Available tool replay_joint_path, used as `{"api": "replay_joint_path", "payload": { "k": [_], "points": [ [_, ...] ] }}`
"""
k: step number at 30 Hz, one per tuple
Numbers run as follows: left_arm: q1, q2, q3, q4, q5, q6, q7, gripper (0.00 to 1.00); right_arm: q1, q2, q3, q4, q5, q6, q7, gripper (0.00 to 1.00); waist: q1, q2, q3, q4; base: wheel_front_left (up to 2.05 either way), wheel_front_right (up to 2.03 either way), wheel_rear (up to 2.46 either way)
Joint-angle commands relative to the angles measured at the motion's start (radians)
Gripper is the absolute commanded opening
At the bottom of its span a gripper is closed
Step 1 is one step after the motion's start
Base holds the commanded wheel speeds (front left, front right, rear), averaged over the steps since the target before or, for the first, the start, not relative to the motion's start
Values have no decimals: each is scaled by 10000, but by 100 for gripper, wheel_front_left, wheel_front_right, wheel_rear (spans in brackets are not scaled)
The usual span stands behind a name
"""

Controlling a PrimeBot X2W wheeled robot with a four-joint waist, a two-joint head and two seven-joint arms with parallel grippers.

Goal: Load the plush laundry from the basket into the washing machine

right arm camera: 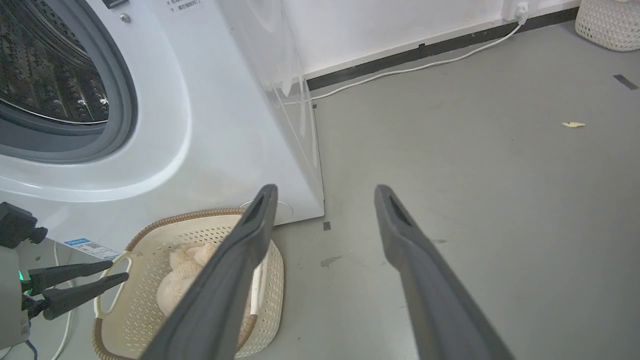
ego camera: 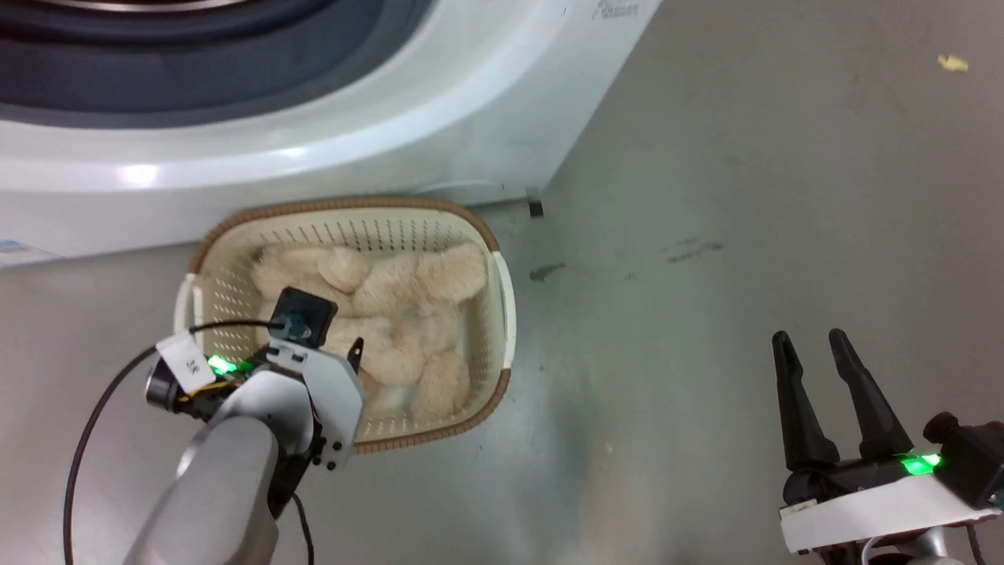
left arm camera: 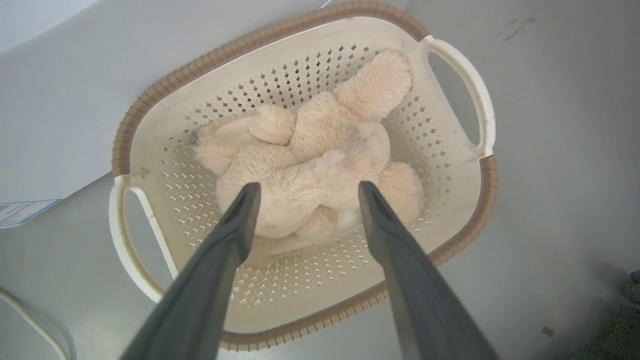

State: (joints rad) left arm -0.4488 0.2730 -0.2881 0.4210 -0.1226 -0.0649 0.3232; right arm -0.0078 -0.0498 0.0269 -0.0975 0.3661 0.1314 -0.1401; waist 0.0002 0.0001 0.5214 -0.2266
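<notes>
- Up front, the left gripper hangs over the basket, its fingers spread wide and pointing down into it, with nothing held between them.
- The plush lies on the basket's bottom as a shaggy cream heap of rounded lobes. One lobe stretches up toward a white handle, and the rest is bunched in the middle.
- In the left wrist view the fingertips frame the near part of that heap, one on each side.
- From the right wrist view the same tips sit up by the rim, close to the other handle, and I see no contact with the plush.
- The basket stands upright on the grey floor, right at the foot of the washer. Whether its far rim touches the white front, I can't tell.
- The porthole is open. The grey gasket and the perforated steel drum show in the right wrist view, above the basket.
- Over to the right gripper: it is low on the right side, over bare floor and well apart from the basket.
- Its jaws are wide too and carry nothing. The two dark fingers point up the head view, toward open floor beside the washer's corner.
- A white cable runs along the foot of the wall behind the washer.
- A small yellow scrap lies on the floor, far from everything else.
- A woven white bin sits in the far corner of the right wrist view.
</notes>
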Motion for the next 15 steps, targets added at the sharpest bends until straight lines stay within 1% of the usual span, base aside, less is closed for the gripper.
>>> {"api": "replay_joint_path", "payload": {
  "k": [1, 11, 15],
  "points": [
    [-322, 187, -193, 146, 42, -59, 194, 100, 20, -3, 19, -103, 223, -3, -110, 100, -2, -1, 390, -132, 0, 0, 0],
    [-865, 946, -1084, 392, 408, 15, 1090, 100, 267, -3, 234, -431, 932, -4, -319, 100, -2, -1, 1324, -470, 0, 0, 0],
    [-1244, 1352, -1590, 413, 787, -5, 1437, 100, 424, -3, 295, -596, 1207, -5, -402, 100, -2, -1, 1711, -609, 0, 0, 0]
  ]
}}
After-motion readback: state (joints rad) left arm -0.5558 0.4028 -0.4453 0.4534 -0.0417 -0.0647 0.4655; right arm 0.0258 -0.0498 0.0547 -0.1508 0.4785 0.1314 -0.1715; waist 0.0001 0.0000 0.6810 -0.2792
